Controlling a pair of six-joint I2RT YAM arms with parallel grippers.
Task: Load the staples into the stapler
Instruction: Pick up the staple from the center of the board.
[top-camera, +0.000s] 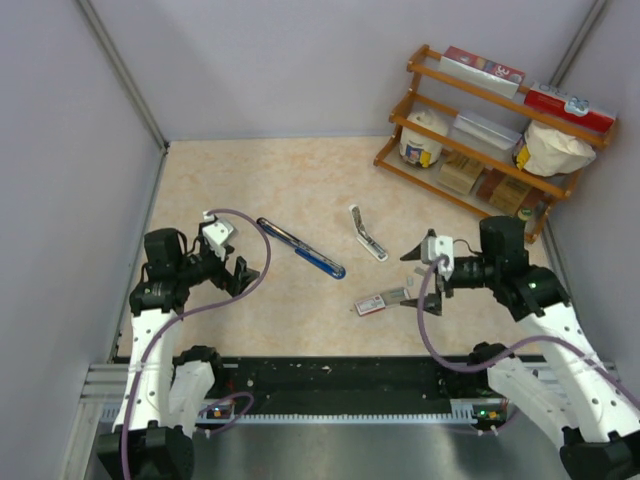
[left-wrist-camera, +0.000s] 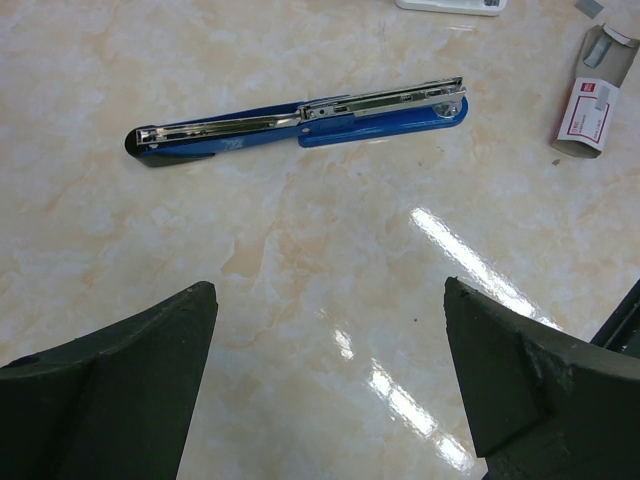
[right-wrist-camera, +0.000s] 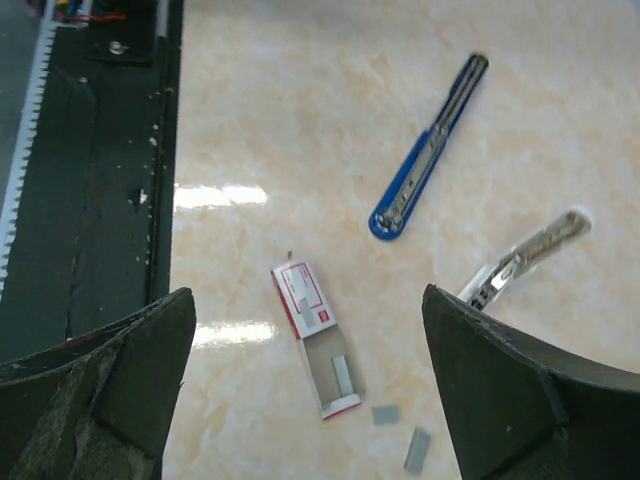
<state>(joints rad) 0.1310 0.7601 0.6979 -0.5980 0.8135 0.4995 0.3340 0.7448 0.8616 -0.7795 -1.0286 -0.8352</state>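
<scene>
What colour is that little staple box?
The box is red and white; clearest in the right wrist view.

Glossy marble-look table (left-wrist-camera: 300, 300), stapler (left-wrist-camera: 300, 128) of blue plastic and shiny metal, matt cardboard box (right-wrist-camera: 303, 305).

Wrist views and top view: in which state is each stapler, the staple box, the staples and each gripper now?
blue stapler, swung open into one straight line, metal channel facing up.
white stapler, opened out, lying down.
staple box, grey tray slid partly out.
staples, one strip in the tray, two loose beside it.
left gripper, open, empty.
right gripper, open, empty.
</scene>
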